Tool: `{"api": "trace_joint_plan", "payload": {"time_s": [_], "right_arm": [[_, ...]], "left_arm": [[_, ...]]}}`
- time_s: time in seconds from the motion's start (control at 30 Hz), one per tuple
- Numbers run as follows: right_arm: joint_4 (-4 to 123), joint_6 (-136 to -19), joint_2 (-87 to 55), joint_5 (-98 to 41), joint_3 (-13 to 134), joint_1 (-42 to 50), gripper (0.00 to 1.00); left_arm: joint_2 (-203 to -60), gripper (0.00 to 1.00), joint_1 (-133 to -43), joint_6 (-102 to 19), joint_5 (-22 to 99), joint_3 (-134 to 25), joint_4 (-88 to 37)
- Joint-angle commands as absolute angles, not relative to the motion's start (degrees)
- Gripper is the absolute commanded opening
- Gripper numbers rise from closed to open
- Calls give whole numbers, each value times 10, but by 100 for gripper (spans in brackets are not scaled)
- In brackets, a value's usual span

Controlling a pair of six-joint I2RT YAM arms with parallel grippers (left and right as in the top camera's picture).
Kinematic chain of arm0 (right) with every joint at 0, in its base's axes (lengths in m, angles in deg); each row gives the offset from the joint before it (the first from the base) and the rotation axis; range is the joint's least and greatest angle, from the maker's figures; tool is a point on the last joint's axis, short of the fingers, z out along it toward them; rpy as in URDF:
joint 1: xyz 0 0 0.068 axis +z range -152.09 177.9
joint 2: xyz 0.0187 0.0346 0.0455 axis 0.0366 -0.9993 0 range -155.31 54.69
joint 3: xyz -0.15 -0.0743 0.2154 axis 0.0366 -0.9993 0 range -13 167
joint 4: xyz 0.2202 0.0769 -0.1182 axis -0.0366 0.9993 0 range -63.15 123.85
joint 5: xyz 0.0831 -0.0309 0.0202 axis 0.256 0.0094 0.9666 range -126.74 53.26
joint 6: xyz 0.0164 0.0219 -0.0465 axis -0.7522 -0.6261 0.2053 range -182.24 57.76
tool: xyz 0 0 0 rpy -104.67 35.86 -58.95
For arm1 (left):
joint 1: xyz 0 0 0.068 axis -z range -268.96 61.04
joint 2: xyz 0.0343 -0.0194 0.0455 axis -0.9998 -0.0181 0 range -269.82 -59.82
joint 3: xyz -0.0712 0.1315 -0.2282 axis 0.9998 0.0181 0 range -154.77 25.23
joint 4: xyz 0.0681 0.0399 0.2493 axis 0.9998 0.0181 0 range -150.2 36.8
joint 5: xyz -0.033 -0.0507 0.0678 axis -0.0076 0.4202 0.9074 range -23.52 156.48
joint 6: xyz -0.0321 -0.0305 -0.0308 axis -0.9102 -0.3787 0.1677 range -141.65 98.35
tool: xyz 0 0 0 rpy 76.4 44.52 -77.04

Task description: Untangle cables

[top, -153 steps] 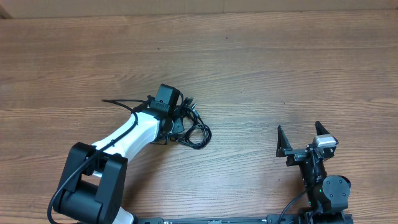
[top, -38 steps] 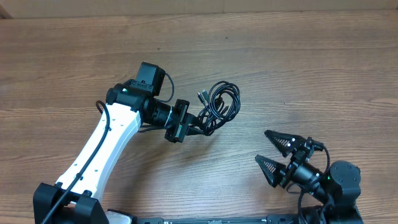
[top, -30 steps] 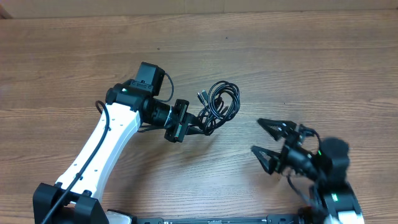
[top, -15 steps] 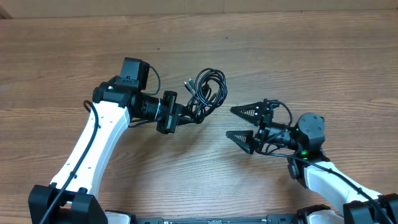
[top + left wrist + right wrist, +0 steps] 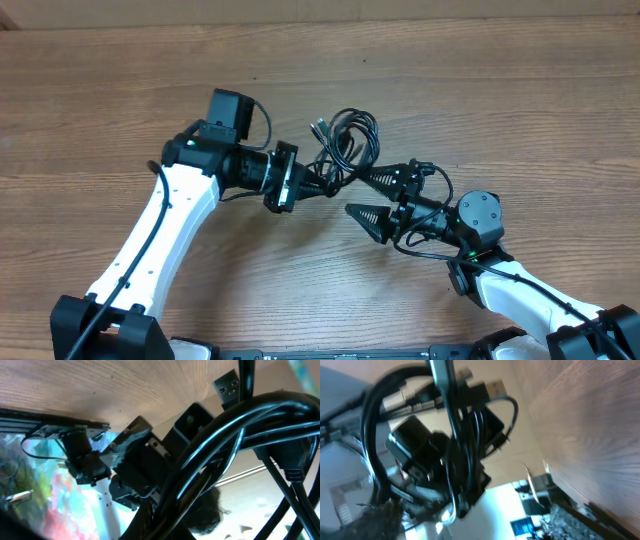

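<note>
Cables (image 5: 345, 140) in 1 tight bunch need 2 separate holds. The right gripper (image 5: 372, 196), nearest the robot's base, should therefore take only 1 outer loop, not the whole bundle. A bite on several strands would likely just draw the knot tighter. Its jaws stand apart with nothing between them, and the upper finger sits close under the bunch's lower loops; whether it touches them I cannot tell. A slow pull away from the other arm, level with the table (image 5: 520, 100), looks the best way to open the loops.

Just beyond, the left gripper (image 5: 305, 186) is clamped on the bunch's lower end and appears to hold it off the wood. Farther out, the loops fan up and to the right from that grip, above the right gripper's upper finger. A plug end (image 5: 319, 125) sticks out at the bunch's far left.
</note>
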State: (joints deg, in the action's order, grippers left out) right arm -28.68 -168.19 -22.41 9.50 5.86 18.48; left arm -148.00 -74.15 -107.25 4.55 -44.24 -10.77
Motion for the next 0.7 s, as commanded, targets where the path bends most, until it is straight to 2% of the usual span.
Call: {"api": "trace_joint_plan", "payload": {"time_s": [0.0, 0.17, 0.37, 0.67], "right_arm": [[-293, -1688, -224, 46, 66, 189, 79], [-293, -1688, -224, 42, 66, 189, 60], [-310, -1688, -224, 44, 66, 189, 42], [-316, -1688, -224, 44, 66, 189, 25]], "left_arm": [[-1474, 4, -716, -1077, 24, -449, -112], [-1474, 4, -702, -1082, 24, -449, -112], [-1474, 4, -693, -1096, 24, -449, -122], [-1474, 4, -665, -1132, 23, -449, -176]]}}
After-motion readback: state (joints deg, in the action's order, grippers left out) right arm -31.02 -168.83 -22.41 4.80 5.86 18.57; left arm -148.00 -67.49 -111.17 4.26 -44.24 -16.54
